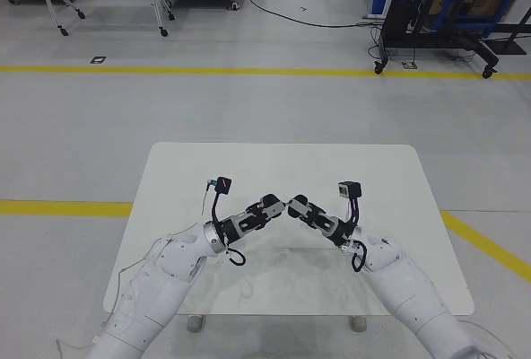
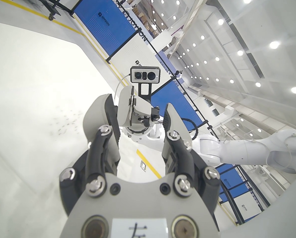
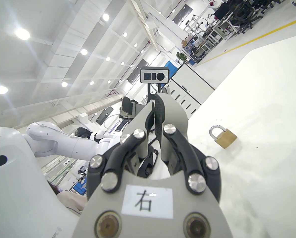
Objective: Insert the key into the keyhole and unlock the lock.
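A brass padlock (image 3: 223,137) with its silver shackle closed lies flat on the white table (image 3: 262,87), beside and below my right gripper (image 3: 156,101). The right gripper is shut and held up off the table; a thin metal piece, the key (image 2: 160,120), sticks out of its tips. My left gripper (image 2: 140,107) is open and faces it tip to tip, its fingers on either side of the right gripper's (image 2: 151,116) end. In the top view the left gripper (image 1: 272,205) and right gripper (image 1: 295,205) meet above the table's middle, and the padlock is hidden under them.
The white table (image 1: 364,170) is bare around the arms, with room at the back and on both sides. Small dark specks mark its surface. Yellow floor lines and carts lie beyond its edges.
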